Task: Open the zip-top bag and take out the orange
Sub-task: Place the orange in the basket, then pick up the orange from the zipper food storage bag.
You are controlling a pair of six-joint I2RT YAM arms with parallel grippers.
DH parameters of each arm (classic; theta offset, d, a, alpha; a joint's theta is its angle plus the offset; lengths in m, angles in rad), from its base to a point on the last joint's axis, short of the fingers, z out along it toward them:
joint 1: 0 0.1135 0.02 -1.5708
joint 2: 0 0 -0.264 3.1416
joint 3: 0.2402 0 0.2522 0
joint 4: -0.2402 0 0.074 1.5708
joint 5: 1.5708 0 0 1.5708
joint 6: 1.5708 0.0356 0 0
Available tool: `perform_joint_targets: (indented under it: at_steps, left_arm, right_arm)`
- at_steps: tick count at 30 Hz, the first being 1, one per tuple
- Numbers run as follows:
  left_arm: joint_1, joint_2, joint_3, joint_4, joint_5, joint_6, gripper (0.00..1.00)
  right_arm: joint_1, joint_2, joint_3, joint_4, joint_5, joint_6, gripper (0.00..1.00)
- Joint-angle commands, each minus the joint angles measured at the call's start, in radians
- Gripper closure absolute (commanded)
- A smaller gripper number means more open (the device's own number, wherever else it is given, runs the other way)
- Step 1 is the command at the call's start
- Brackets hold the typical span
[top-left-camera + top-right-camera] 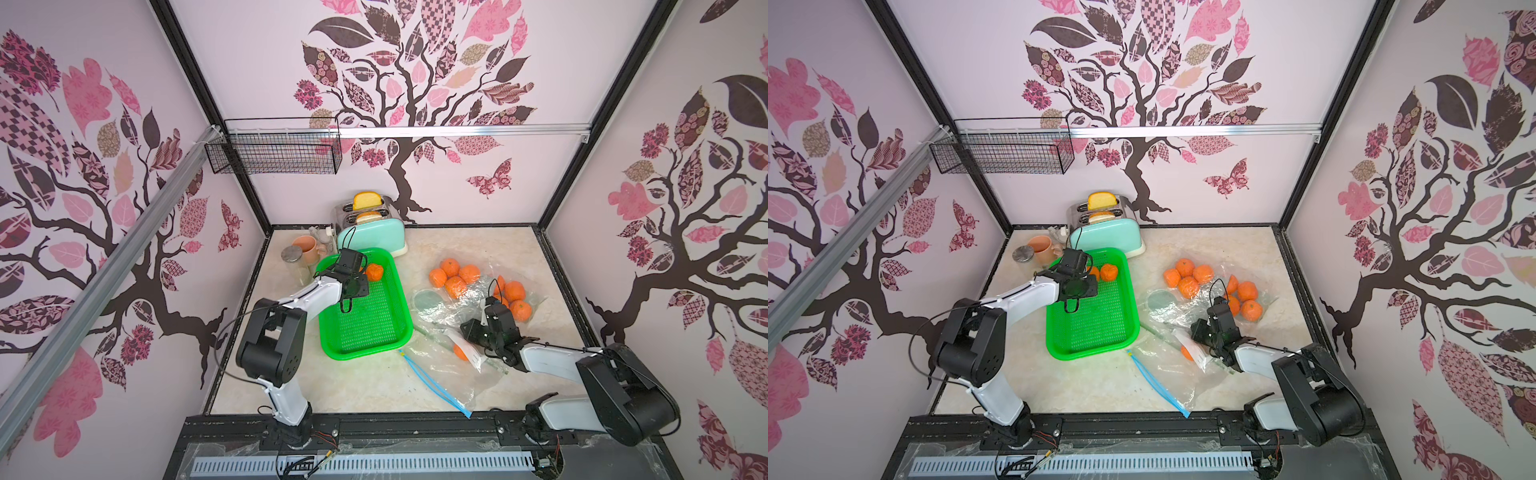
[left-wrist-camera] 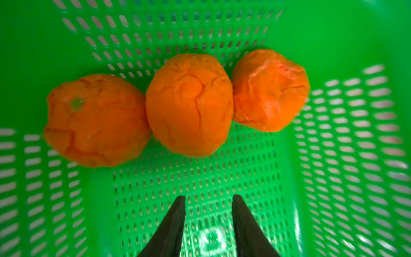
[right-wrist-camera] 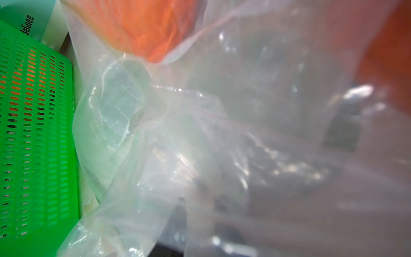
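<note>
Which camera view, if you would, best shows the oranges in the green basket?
The left wrist view: all three oranges sit unobstructed. In both top views the left arm partly hides them. The right wrist view glimpses orange through the basket holes.

Three oranges [image 2: 189, 104] lie in the basket [image 1: 370, 324], bag [image 1: 440, 365] to its right

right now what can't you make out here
- Right tool: open or shut unclear; the zip-top bag fills the right wrist view, its own wrist covers it in both top views.
- Oranges in the green basket: the left arm hides some in both top views.
- Orange by the right tool: white label half covers it, top views.
</note>
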Motion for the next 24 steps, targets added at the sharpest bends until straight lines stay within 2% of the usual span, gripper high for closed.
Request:
perform_joint_targets:
  at_steps: [1, 5, 9, 14, 17, 21, 24]
  left_arm:
    - [-0.075, -0.150, -0.071, 0.045, 0.057, -0.054, 0.62]
    - [-0.209, -0.317, -0.224, 0.129, 0.170, -0.116, 0.65]
    - [-0.397, -0.472, -0.394, 0.244, 0.307, -0.131, 0.73]
    - [-0.676, -0.585, -0.532, 0.285, 0.230, -0.107, 0.79]
    - [-0.733, -0.577, -0.570, 0.339, 0.237, -0.115, 0.85]
    - [-0.746, -0.494, -0.564, 0.415, 0.299, -0.118, 0.95]
    - [-0.766, -0.433, -0.549, 0.433, 0.303, -0.094, 0.98]
  right_arm:
    - [0.000, 0.004, -0.006, -0.097, 0.009, 0.002, 0.74]
    - [0.000, -0.005, -0.005, -0.088, -0.013, -0.004, 0.74]
    - [0.001, -0.026, -0.010, -0.083, -0.002, -0.001, 0.74]
    - [0.000, -0.020, -0.011, -0.082, -0.005, -0.002, 0.74]
    - [0.001, -0.017, -0.009, -0.082, -0.012, -0.002, 0.74]
    - [0.000, -0.016, -0.013, -0.085, -0.005, -0.005, 0.74]
    - [0.000, -0.018, -0.014, -0.083, 0.000, -0.007, 0.74]
